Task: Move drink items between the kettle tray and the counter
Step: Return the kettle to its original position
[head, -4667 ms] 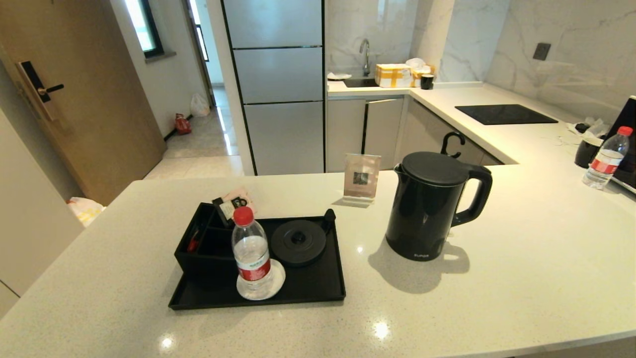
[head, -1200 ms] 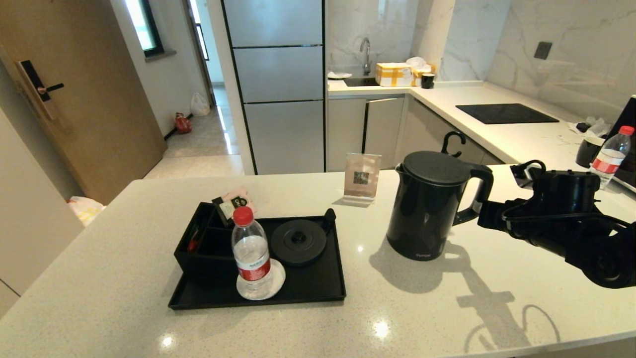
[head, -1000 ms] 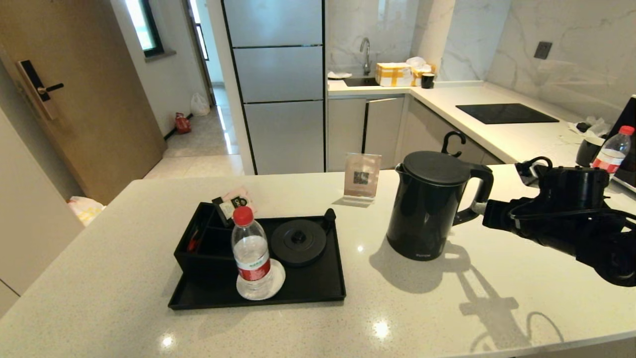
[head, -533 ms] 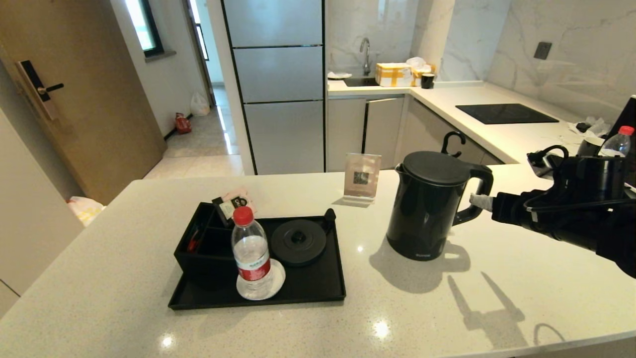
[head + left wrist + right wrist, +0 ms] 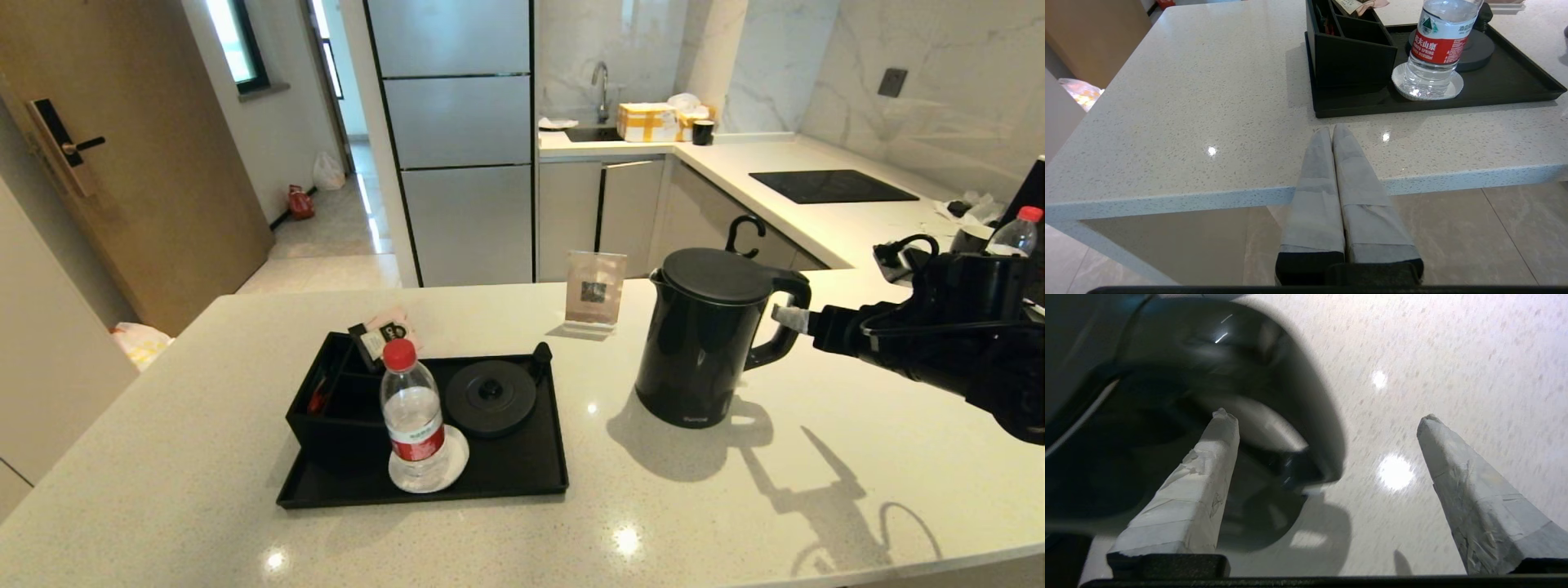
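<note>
The tall matte-black kettle (image 5: 700,339) stands on the pale speckled counter (image 5: 816,506), right of the black kettle tray (image 5: 522,478). The tray's round base (image 5: 490,396) is bare. My right gripper (image 5: 786,317) reaches in from the right at the kettle's loop handle (image 5: 793,306). In the right wrist view the right gripper (image 5: 1326,415) is open, with the handle (image 5: 1310,396) between the two pale fingers (image 5: 1208,477); I see no contact. My left gripper (image 5: 1331,131) is shut and empty above the counter's front edge, just short of the tray (image 5: 1515,87).
On the tray a red-capped water bottle (image 5: 414,416) stands on a white coaster beside the compartment box (image 5: 335,392). A small card stand (image 5: 593,294) is behind the kettle. Another bottle (image 5: 1008,233) and a dark cup stand far right, near the black hob (image 5: 829,186).
My right arm came in from the right to the kettle's handle and drew back a little. The kettle, tray and bottle stay put.
</note>
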`<state>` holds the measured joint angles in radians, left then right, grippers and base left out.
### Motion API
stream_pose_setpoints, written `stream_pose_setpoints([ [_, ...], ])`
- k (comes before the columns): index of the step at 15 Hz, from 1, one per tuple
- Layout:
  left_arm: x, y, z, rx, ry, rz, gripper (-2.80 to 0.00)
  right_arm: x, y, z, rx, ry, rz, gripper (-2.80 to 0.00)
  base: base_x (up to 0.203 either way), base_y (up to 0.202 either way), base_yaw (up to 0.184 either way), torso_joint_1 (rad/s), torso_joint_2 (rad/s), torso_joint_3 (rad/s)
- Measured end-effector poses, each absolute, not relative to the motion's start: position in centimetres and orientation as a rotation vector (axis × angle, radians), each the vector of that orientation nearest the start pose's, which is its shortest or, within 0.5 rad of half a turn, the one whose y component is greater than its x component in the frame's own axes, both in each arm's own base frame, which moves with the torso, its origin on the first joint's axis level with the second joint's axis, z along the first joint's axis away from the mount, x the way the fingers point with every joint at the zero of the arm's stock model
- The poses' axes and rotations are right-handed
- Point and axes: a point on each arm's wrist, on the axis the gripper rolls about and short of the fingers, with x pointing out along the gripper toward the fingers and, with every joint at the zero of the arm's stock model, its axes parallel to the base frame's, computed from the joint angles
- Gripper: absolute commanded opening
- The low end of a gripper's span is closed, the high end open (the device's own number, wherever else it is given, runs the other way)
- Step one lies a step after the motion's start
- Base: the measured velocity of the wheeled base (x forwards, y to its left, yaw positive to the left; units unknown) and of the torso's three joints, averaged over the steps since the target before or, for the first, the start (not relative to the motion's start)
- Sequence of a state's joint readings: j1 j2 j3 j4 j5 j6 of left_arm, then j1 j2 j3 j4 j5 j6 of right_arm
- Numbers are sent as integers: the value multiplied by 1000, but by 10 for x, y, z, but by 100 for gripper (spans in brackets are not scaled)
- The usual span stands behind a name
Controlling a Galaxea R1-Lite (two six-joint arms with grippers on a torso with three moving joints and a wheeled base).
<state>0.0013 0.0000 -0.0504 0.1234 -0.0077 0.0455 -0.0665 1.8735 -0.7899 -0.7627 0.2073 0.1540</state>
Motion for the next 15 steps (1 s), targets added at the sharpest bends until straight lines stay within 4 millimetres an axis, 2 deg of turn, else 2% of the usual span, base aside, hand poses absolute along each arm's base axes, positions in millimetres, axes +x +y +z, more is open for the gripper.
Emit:
stream_pose_setpoints([
  [2,-27,0,77,45,73,-9,-280,340,-34,127,191,330,172,0,0,0,0,0,0,0],
  [5,-27,0,77,46,73,-8,-280,343,-43,120,200,347,181,0,0,0,0,0,0,0],
  [12,-27,0,77,46,72,-8,-280,350,-32,105,160,343,221,0,0,0,0,0,0,0],
  [15,-27,0,77,46,72,-9,-280,363,-27,106,146,302,235,0,0,0,0,0,0,0],
])
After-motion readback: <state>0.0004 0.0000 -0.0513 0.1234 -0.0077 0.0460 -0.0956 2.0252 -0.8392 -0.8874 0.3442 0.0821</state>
